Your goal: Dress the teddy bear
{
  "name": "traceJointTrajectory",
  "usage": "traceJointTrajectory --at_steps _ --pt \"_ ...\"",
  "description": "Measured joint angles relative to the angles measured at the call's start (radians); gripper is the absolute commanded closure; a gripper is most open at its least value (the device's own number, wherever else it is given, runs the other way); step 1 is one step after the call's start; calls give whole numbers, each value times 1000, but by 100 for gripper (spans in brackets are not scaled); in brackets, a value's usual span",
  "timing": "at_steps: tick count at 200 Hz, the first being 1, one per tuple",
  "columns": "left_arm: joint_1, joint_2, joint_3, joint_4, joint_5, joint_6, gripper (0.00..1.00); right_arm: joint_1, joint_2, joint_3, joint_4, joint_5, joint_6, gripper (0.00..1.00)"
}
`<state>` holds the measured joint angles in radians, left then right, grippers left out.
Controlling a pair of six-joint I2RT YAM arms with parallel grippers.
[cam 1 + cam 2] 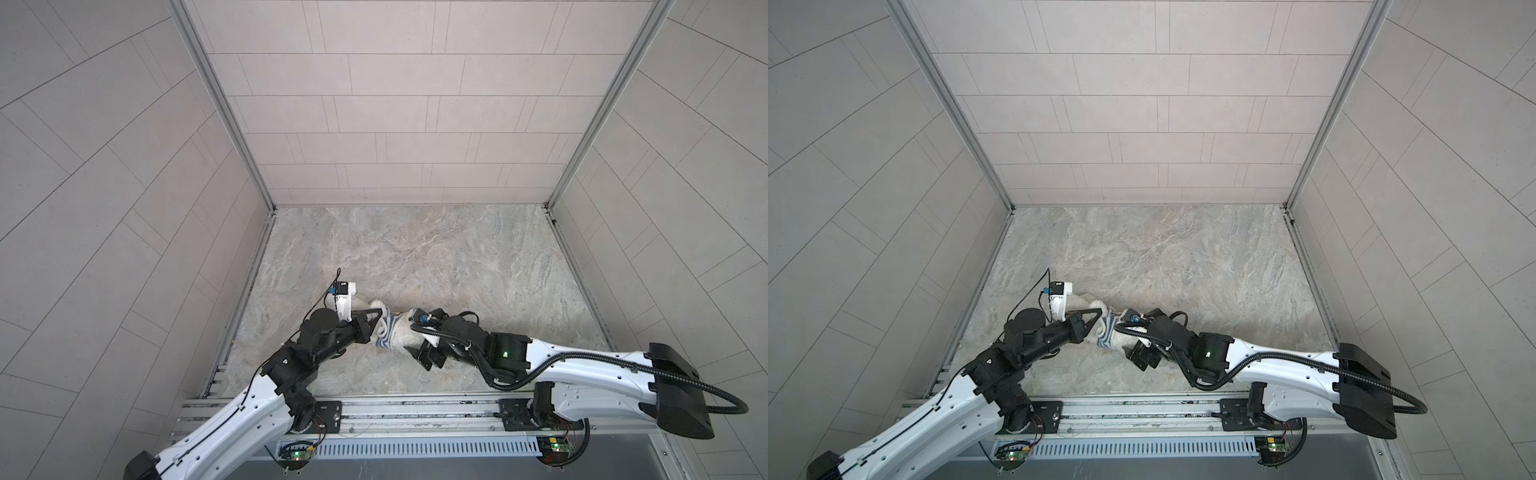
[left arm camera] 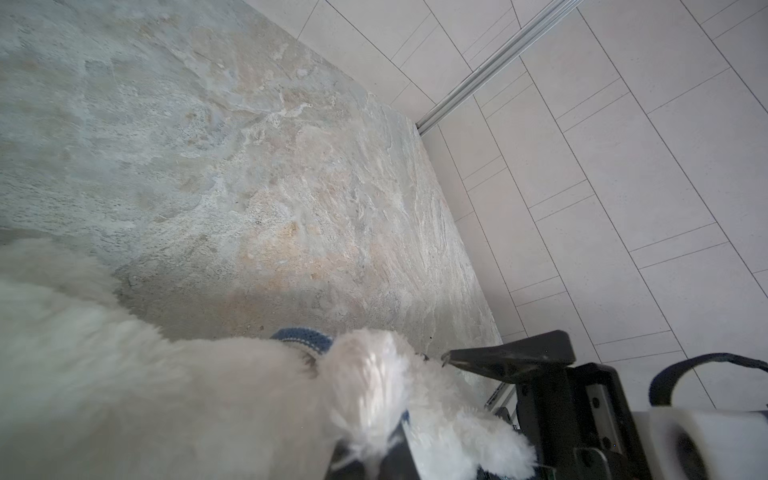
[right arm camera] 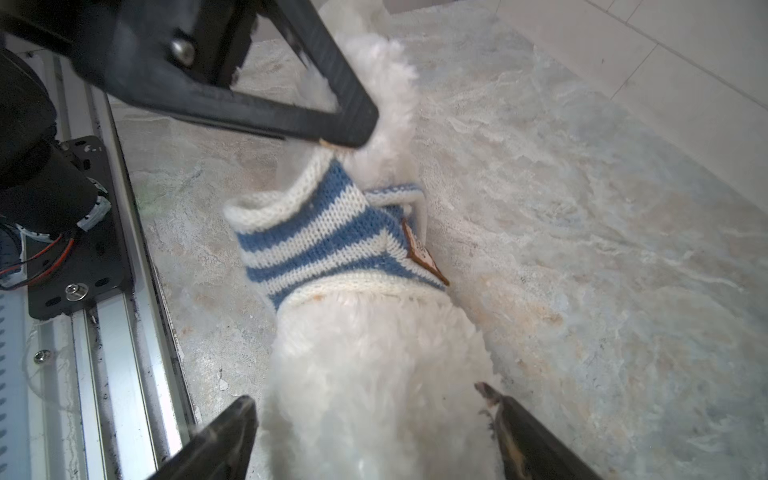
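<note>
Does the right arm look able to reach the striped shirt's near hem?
Probably yes: the right gripper, jaws open, flanks the teddy bear just short of the striped shirt; nothing lies between.

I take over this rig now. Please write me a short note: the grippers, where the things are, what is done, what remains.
Left gripper: shut, pinching the white rim of the striped shirt.
Right gripper: open, its jaws on either side of the teddy bear.
Things: the bear lies on the table between both grippers.
Done: the shirt is around the bear's body.
Left: I cannot see whether the limbs are through the sleeves. Check this, pull the shirt straight, then release.
</note>
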<state>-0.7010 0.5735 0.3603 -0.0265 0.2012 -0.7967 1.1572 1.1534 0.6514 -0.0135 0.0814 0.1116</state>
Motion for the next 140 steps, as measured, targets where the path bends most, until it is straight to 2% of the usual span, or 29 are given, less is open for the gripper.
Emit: traceJointTrajectory --at_steps 17,35,66,87,95,109,117,129,140 --pt "-1 0 0 0 0 0 100 0 29 -5 10 -8 2 36" --pt "-2 0 0 0 0 0 100 -6 44 -5 17 -18 -10 45" --pt "-2 0 0 0 -1 0 100 -19 61 -5 31 -27 -25 72" --pt "-2 1 0 0 -2 3 100 -25 60 -5 34 -31 -37 84" --pt "-2 2 0 -1 -2 7 88 -26 58 -5 33 -31 -42 89" --pt "-2 4 2 -16 -5 34 57 -26 48 -11 35 -31 -52 100" --pt "-2 4 12 -41 -10 53 44 -26 36 -23 40 -31 -63 100" --pt "-2 1 40 -101 -19 104 37 -26 12 -49 40 -30 -87 100" --pt "-2 -7 69 -159 -24 154 38 -28 -2 -64 38 -28 -111 100"
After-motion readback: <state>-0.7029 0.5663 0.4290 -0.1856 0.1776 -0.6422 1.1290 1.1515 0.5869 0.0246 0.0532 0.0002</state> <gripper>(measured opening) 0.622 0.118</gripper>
